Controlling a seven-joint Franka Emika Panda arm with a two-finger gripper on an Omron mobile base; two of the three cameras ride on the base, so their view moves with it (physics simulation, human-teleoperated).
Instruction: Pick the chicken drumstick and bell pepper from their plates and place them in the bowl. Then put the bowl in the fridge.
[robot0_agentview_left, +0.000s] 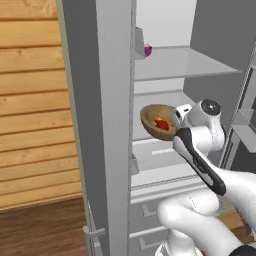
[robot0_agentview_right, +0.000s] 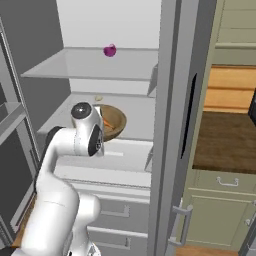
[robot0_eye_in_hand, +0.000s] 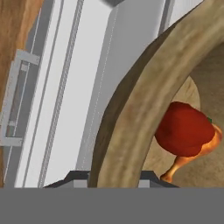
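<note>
the gripper (robot0_eye_in_hand: 114, 177) is clamped on the rim of the bowl (robot0_agentview_left: 151, 121), tilted inside the fridge (robot0_agentview_left: 165, 75), with the bell pepper (robot0_eye_in_hand: 183, 129) and chicken drumstick (robot0_eye_in_hand: 192, 159) inside it.

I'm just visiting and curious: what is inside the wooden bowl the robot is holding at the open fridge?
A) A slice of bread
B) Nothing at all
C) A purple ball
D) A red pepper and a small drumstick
D: the hand view shows the red bell pepper lying on the orange chicken drumstick inside the bowl, whose rim the hand grips.
</note>
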